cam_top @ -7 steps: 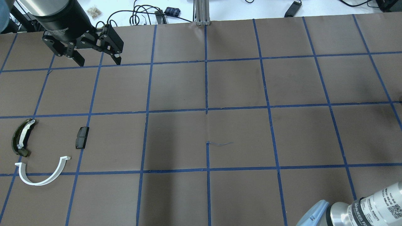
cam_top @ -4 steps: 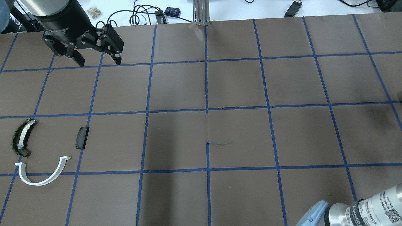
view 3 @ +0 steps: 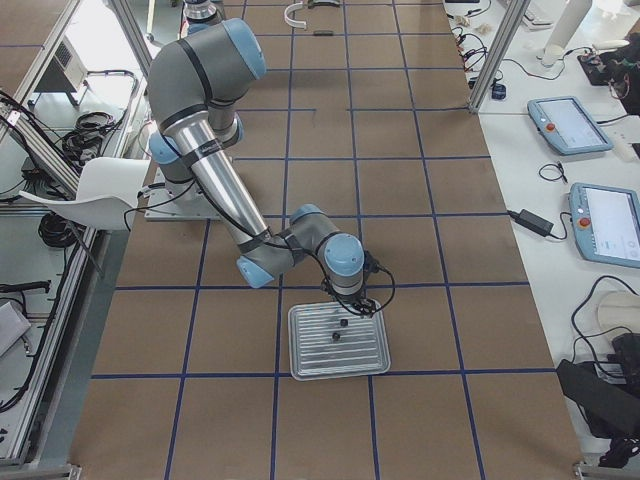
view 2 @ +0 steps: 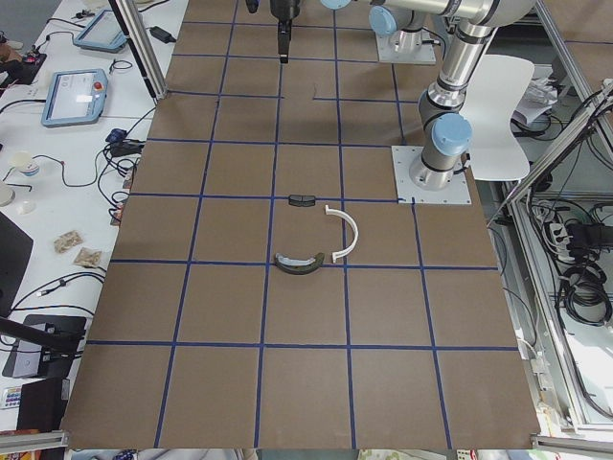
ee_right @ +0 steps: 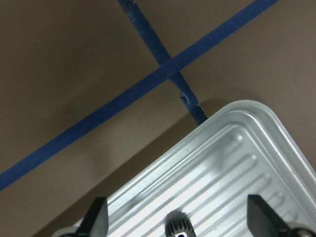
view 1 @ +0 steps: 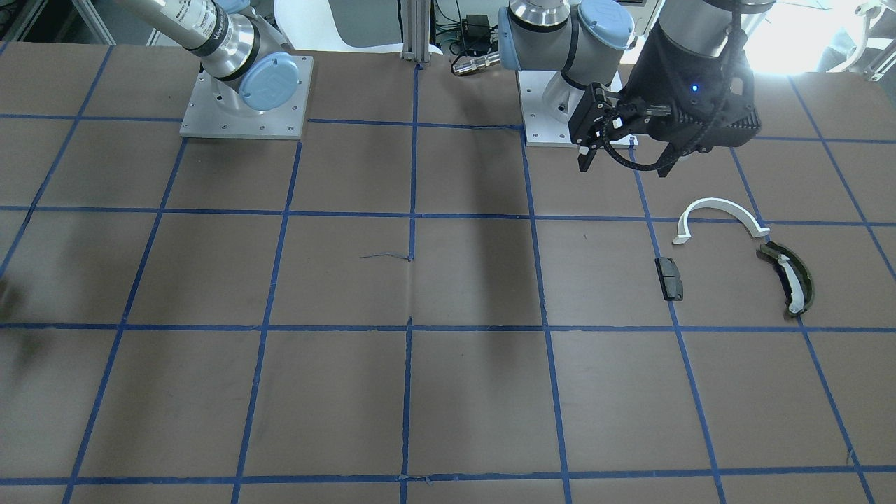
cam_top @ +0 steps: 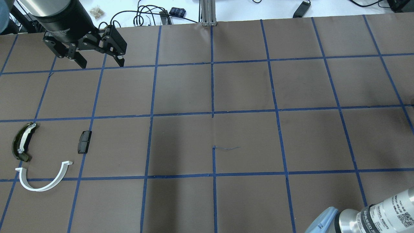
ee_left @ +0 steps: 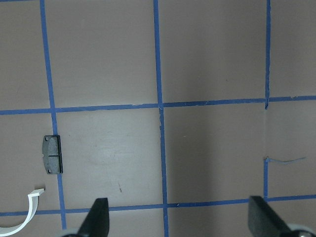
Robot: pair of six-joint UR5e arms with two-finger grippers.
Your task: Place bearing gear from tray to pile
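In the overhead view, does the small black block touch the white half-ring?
No, the small black block lies apart from the white half-ring, with bare brown table between them.

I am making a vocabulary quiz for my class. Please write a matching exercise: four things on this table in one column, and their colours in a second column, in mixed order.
Things:
1. half-ring arc
2. curved piece
3. small block
4. tray

Colours:
a. black
b. silver
c. white
d. dark olive with a white strip

Pairs: 1-c, 2-d, 3-a, 4-b
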